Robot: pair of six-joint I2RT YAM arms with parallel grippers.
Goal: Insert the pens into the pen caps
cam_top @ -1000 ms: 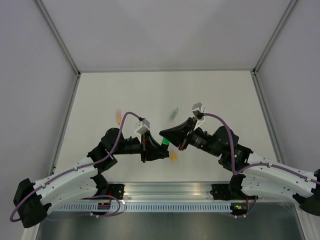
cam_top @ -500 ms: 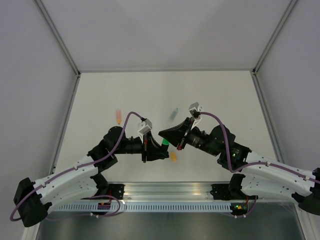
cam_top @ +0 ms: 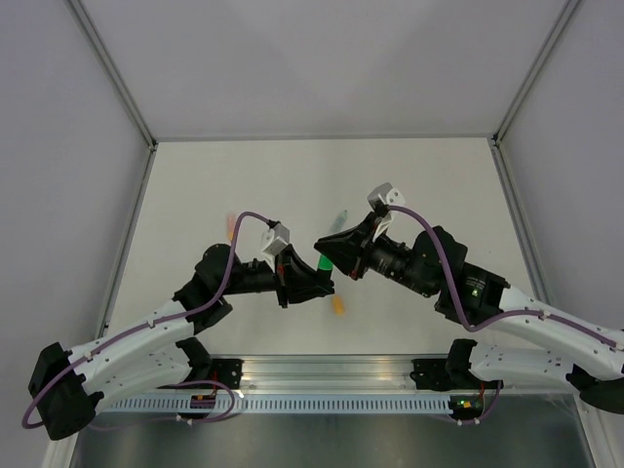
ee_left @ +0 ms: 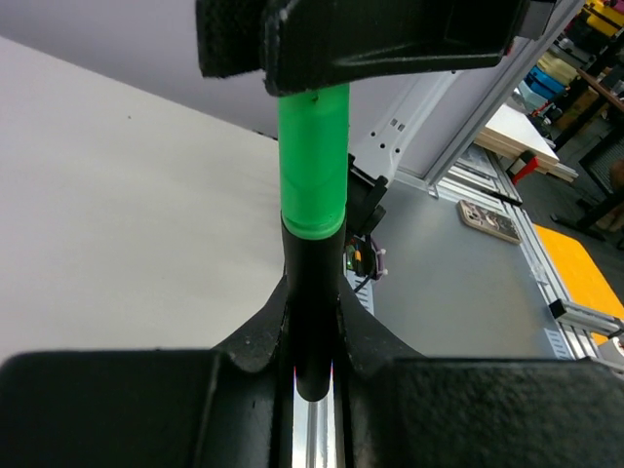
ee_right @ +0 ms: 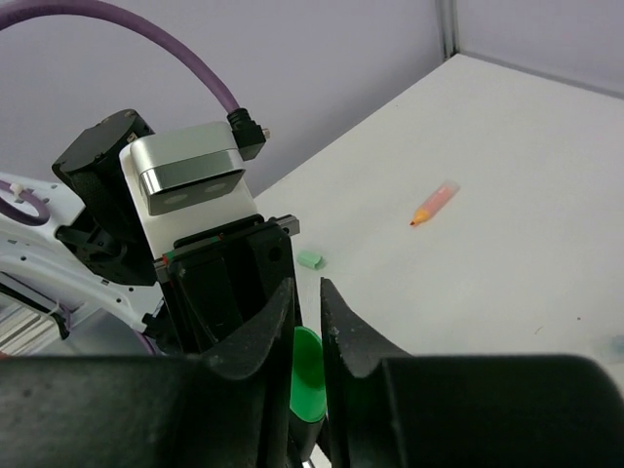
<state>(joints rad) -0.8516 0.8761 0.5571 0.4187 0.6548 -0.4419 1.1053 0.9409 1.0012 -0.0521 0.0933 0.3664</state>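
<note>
The left tool (ee_left: 312, 304) is clamped on the short black-barrelled highlighter pen (ee_left: 312, 253), held above the white counter (ee_left: 117, 214); the chunky bright green plastic cap (ee_left: 312, 156) sits over the pen's tip, with the right tool (ee_right: 307, 292) straddling its far end; whether those jaws pinch it or stand slack I cannot tell; if the cap isn't fully home, letting go could drop it; a sideways tug could twist the pen loose.
</note>
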